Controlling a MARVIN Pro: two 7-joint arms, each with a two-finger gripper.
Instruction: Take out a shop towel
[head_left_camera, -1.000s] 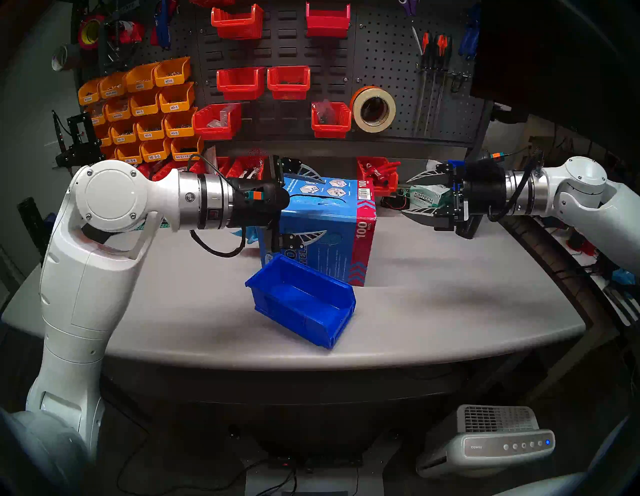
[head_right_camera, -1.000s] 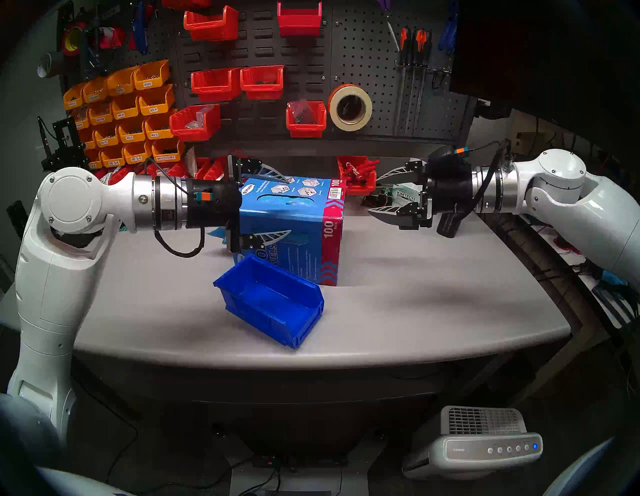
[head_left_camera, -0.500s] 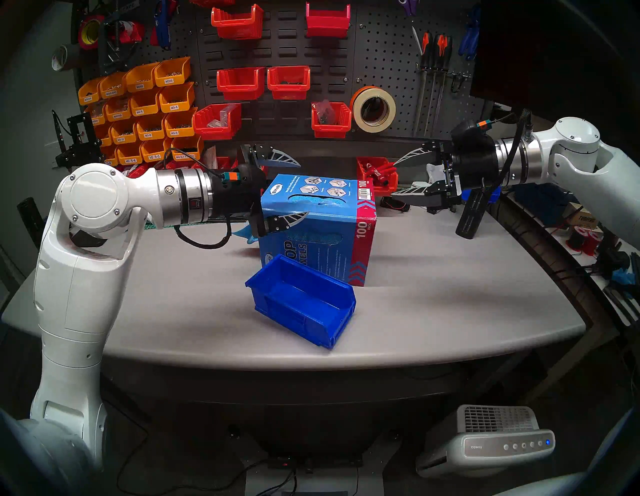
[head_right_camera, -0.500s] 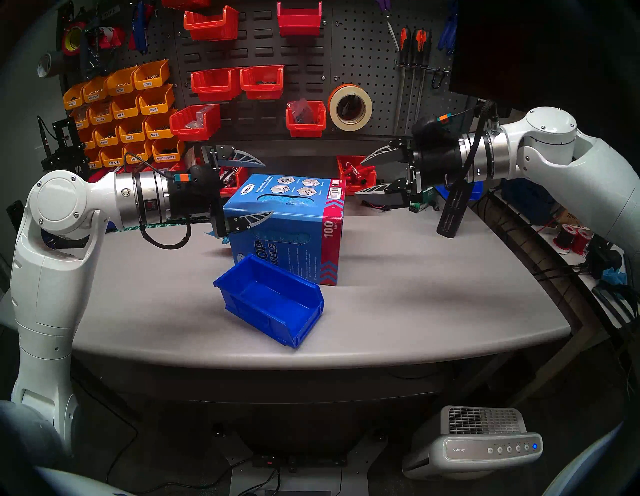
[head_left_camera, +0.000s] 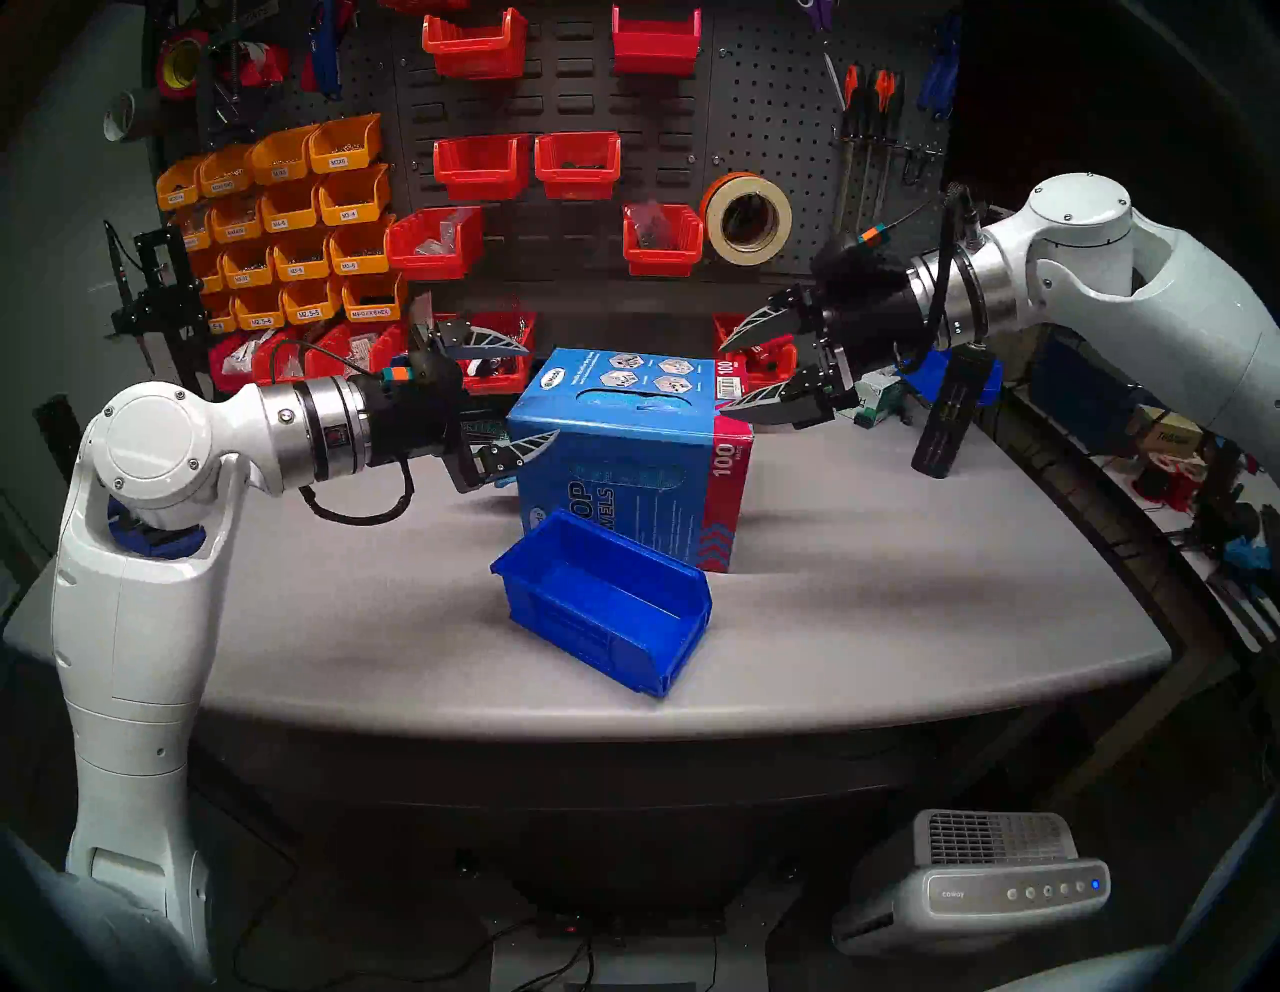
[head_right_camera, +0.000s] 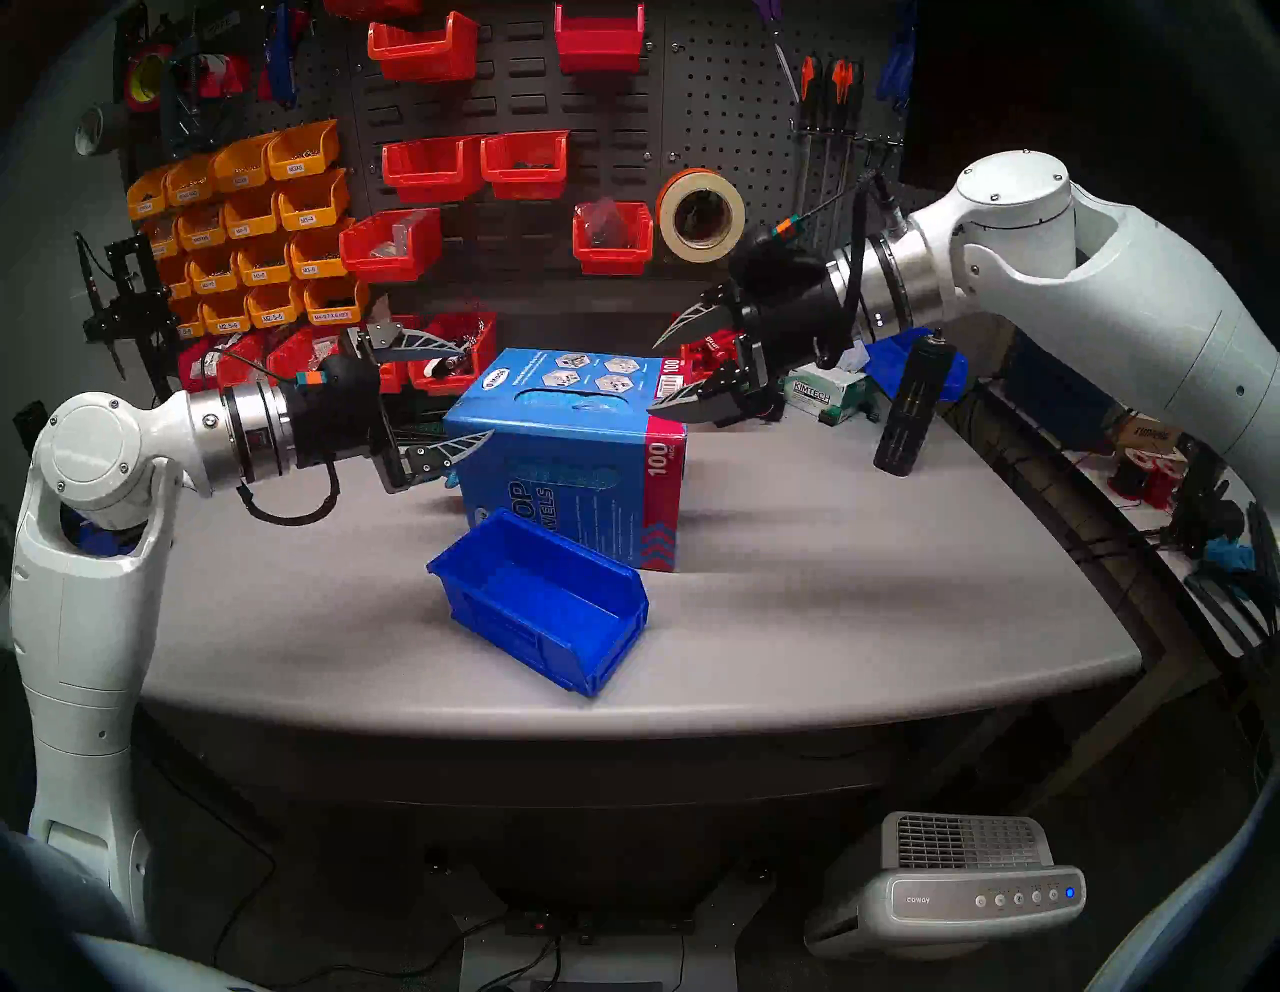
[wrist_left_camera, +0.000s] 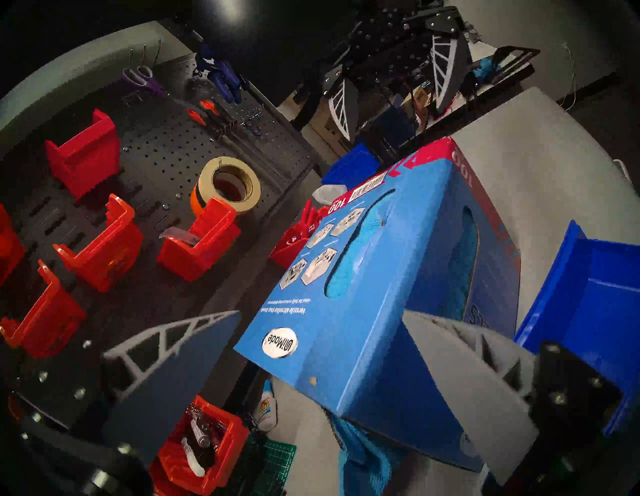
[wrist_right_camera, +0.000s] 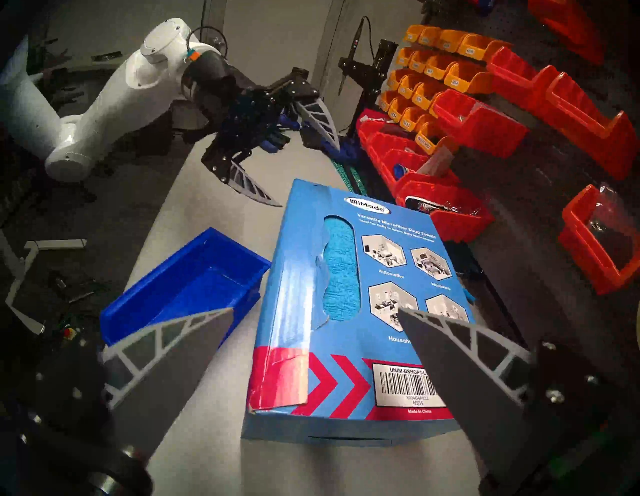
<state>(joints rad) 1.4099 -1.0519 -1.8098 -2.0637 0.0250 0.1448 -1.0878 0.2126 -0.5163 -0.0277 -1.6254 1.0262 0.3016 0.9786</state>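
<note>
Jaws apart; one shop towel (wrist_right_camera: 341, 266)

Dim overhead light, dark fisheye rims, perhaps slight blur.

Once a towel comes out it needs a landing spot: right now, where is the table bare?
Bare grey table lies right of the towel carton, out to the black upright tool, and left of the blue bin, below the left gripper. The back edge is crowded with red bins and a tissue box.
</note>
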